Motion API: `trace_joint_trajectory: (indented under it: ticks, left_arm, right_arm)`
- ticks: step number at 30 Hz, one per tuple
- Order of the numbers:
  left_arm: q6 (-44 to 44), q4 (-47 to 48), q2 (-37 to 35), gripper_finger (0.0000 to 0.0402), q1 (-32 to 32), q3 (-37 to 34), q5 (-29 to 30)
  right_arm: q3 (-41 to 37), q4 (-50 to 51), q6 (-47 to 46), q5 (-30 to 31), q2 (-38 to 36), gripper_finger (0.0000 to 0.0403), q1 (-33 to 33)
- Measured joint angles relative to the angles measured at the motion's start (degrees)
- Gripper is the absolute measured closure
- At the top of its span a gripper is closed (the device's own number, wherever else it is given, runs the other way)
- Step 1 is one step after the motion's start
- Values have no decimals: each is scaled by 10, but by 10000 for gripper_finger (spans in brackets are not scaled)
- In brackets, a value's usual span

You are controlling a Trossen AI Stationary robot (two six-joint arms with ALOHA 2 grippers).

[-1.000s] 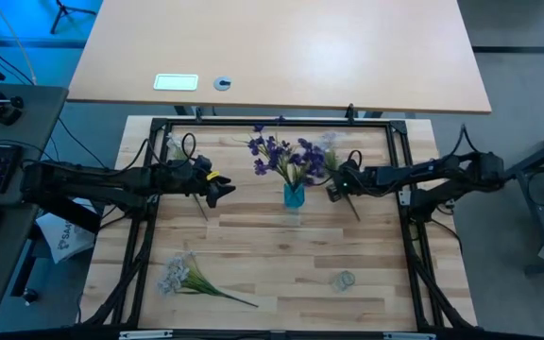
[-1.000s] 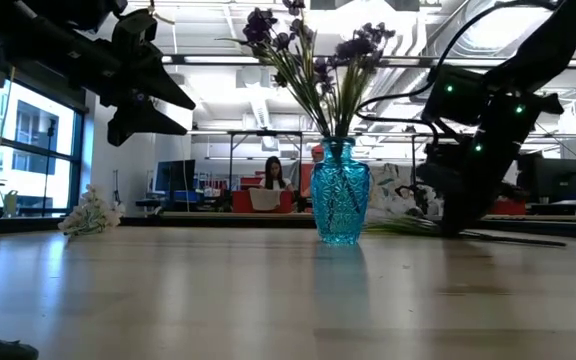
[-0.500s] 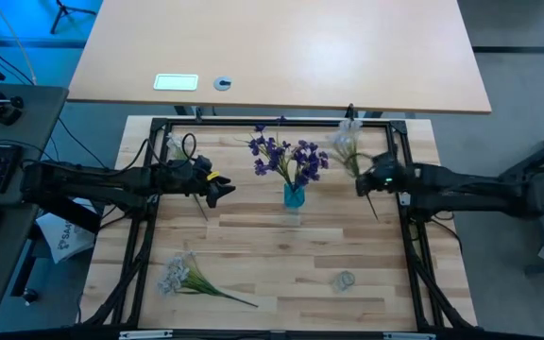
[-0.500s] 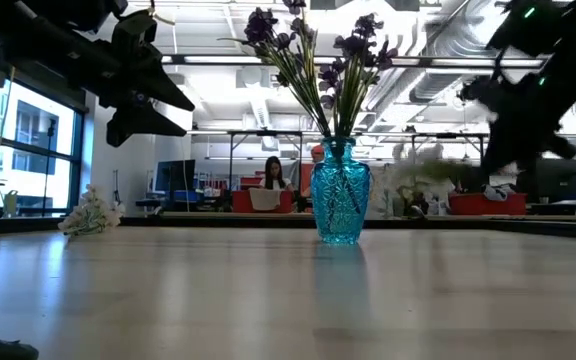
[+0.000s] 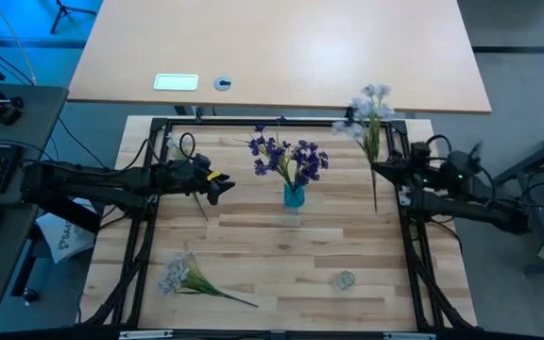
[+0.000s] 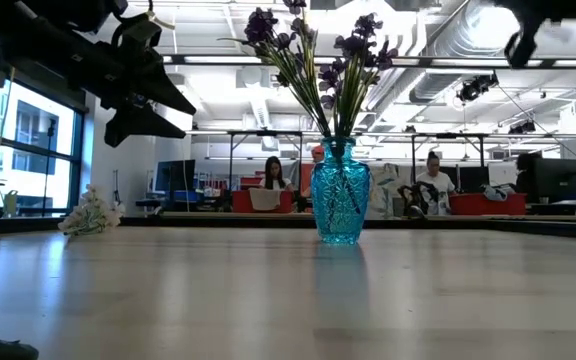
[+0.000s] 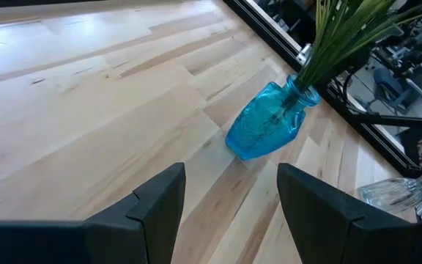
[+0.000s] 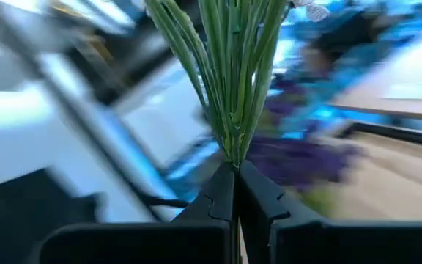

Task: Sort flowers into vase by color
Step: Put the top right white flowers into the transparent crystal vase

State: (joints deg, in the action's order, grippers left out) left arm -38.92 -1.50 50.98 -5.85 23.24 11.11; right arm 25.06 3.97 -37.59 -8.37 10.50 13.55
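A blue glass vase (image 5: 294,195) stands at the table's middle and holds dark purple flowers (image 5: 286,156); it also shows in the left wrist view (image 7: 266,128). My right gripper (image 5: 380,170) is up near the table's right edge, shut on a pale white-lavender sprig (image 5: 371,104). My left gripper (image 5: 221,187) hovers open to the left of the vase, with nothing between its fingers (image 7: 160,209). Another pale sprig (image 5: 187,277) lies flat on the table at the near left. My right gripper pinches the pale sprig's bundle of green stems (image 8: 233,143) between its two fingers, which lie across the stems. The sprig is lifted clear of the table. Its blooms (image 5: 373,97) point toward the far edge, and its stem end (image 5: 376,206) sticks out toward the near side.
A clear glass vase (image 5: 345,280) stands upright at the near right. A black frame (image 5: 272,122) runs around the table's edges. Behind it stands a tan table (image 5: 281,57). People sit in the room beyond (image 6: 271,180).
My right gripper has risen from the table beside the blue vase and drawn back toward the right edge, tipping from pointing down to about level. The pale sprig has gone with it, lifted clear of the table, its blooms now over the far right corner.
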Motion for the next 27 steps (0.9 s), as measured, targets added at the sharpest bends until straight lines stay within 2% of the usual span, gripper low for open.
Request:
trace_joint_trajectory:
  ticks: [3,7,11,15,19,23,27]
  left_arm:
    - [0,0,0,198,0,0,0]
    - [-9,0,0,198,0,0,0]
    - [-35,0,0,198,0,0,-1]
    - [-45,0,0,198,0,0,-5]
    - [-45,0,0,198,0,0,-4]
    - [-45,1,0,198,0,0,-2]
    - [-45,2,0,198,0,0,-2]
  right_arm:
    - [0,-60,-15,-41,13,403,-21]
    - [-19,-145,-10,-33,39,403,-78]
    - [-96,-275,-11,33,81,403,-163]
    - [-189,-468,-29,132,134,403,-257]
    - [-214,-652,28,183,179,403,-344]
    - [-190,-652,78,226,224,403,-418]
    - [-169,-625,76,279,294,403,-473]
